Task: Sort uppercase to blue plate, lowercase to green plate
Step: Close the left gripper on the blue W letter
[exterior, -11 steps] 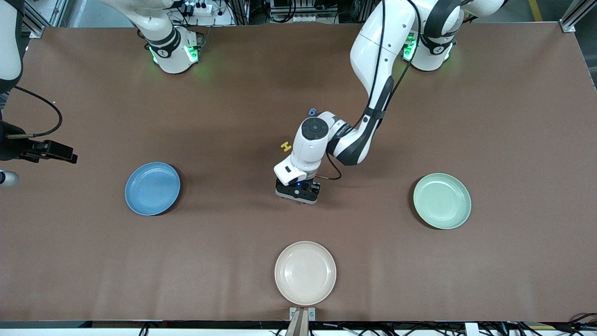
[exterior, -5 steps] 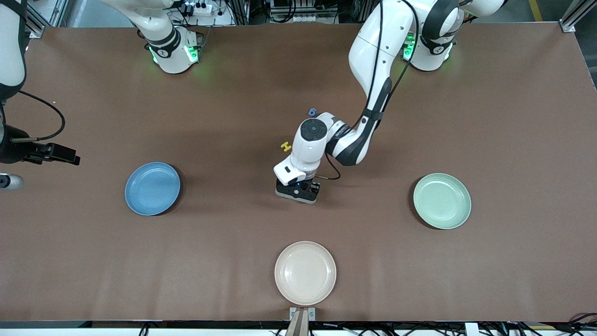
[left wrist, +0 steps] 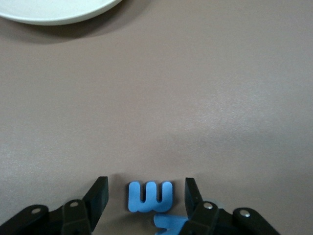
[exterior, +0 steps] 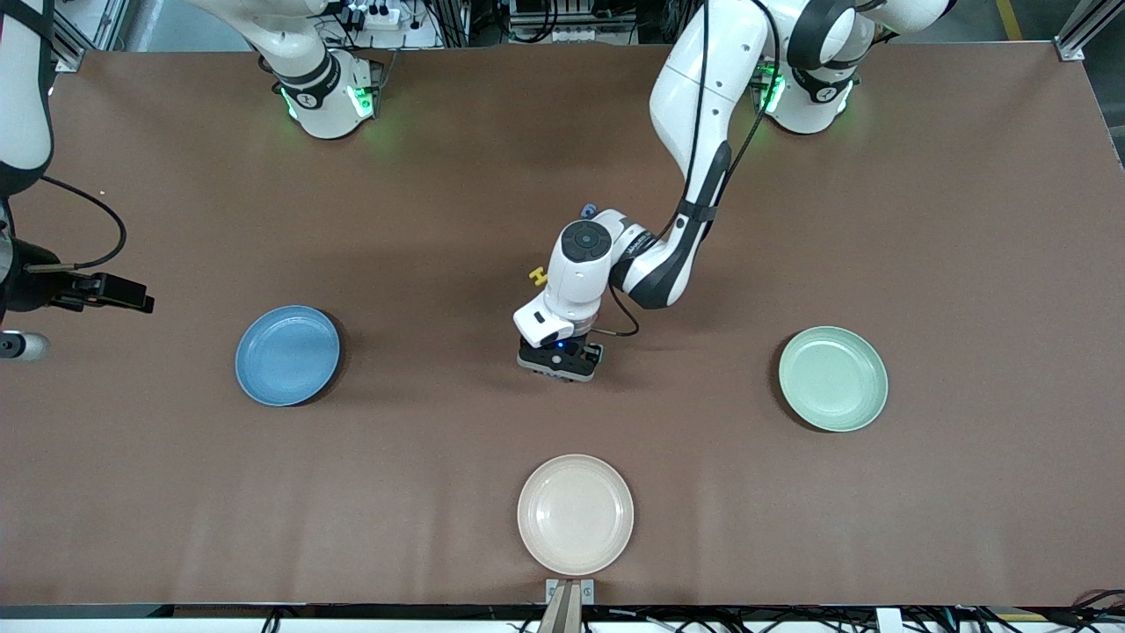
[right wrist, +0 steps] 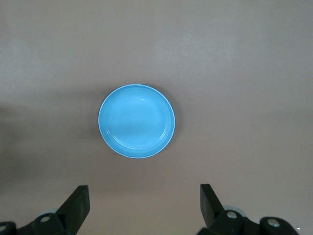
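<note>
My left gripper (exterior: 559,359) is low over the table's middle, open. In the left wrist view its fingers (left wrist: 98,196) straddle a blue three-pronged lowercase letter (left wrist: 150,197) lying flat, without touching it. Part of a second blue letter (left wrist: 168,224) lies against it, half hidden. A yellow H (exterior: 537,275) and a blue g (exterior: 588,210) show beside the left arm; the other letters are hidden. The blue plate (exterior: 287,355) and the green plate (exterior: 833,378) are empty. My right gripper (right wrist: 143,196) is open and empty, high over the table's end, looking at the blue plate (right wrist: 136,121).
A cream plate (exterior: 575,514) sits near the table's front edge, nearer the front camera than the left gripper; its rim shows in the left wrist view (left wrist: 54,12). The right arm's hand (exterior: 22,286) hangs at the view's edge, past the blue plate.
The left arm has shifted slightly toward the right arm's end and covered more of the yellow H. The right arm's hand has come down a little.
</note>
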